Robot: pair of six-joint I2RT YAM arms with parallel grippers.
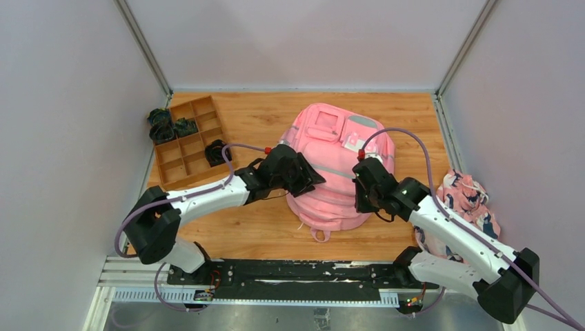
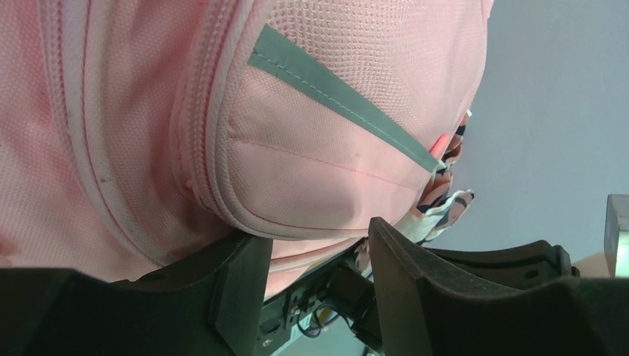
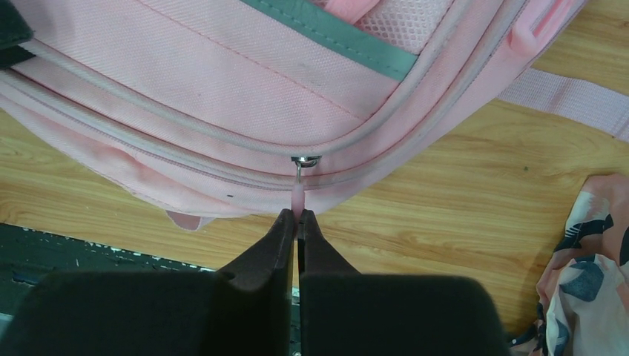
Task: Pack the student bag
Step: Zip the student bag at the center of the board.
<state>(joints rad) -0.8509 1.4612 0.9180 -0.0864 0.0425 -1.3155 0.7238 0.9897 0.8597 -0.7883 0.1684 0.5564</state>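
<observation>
— Toward the far middle of the wooden table (image 1: 241, 227), what lies there from above?
— A large pink fabric backpack (image 1: 331, 138) with grey strips and a white label patch, lying flat on the boards. The left gripper (image 1: 312, 181) is at its left side, and the right gripper (image 1: 361, 201) is at its near right corner. A brown divided wooden tray (image 1: 172, 167) sits by the far left corner, and a pink-and-navy floral cloth (image 1: 469, 196) lies at the right edge.
— And the left wrist view?
— Its two black fingers (image 2: 237, 285) stand apart, clamping nothing. The backpack's rounded pink edge bulges just above the gap, with a slanted grey trim strip (image 2: 341, 96) crossing the fabric.
— The right wrist view?
— Those fingers (image 3: 278, 237) are pressed together on the small pink zipper pull (image 3: 298, 194). It hangs from a silver metal slider (image 3: 305, 159) on the backpack's curved zip. Bare wood shows beneath, and the floral cloth is off at the lower right.
</observation>
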